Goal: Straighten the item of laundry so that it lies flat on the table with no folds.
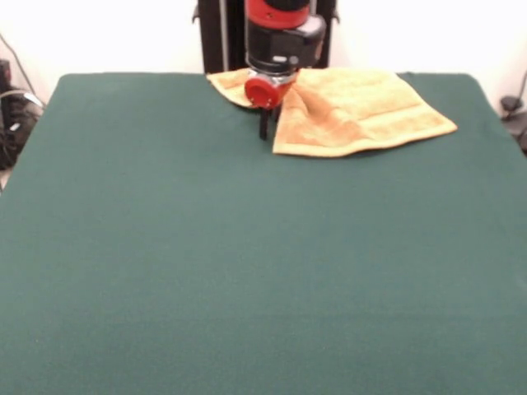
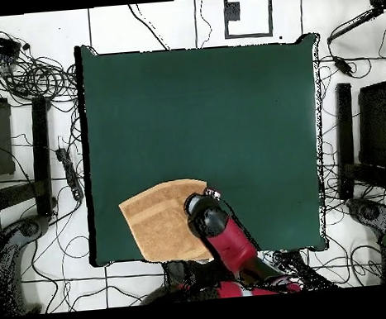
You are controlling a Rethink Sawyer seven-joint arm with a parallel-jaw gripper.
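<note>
Jaw state cannot be told: the gripper is seen in the front view only as a dark tip below a red disc, at the near left edge of the towel, and whether cloth is pinched is not resolved. In the overhead view the gripper is hidden under the wrist housing. Item: one orange-yellow terry towel, located at the robot's side of the table, close to the far edge in the front view and right of the arm there. Condition: not flat; a raised ridge of cloth is seen running from the gripper toward the towel's middle, and a small portion is seen spread to the left behind the red disc. A woven band is noted along the near and right edges. In the overhead view the towel is recorded at the table's lower left, its lower edge near the table's border, its upper right corner angular, and its right part covered by the red and black arm. Surface: dark green cloth. Surroundings in the overhead view: cables on a pale floor on the left.
</note>
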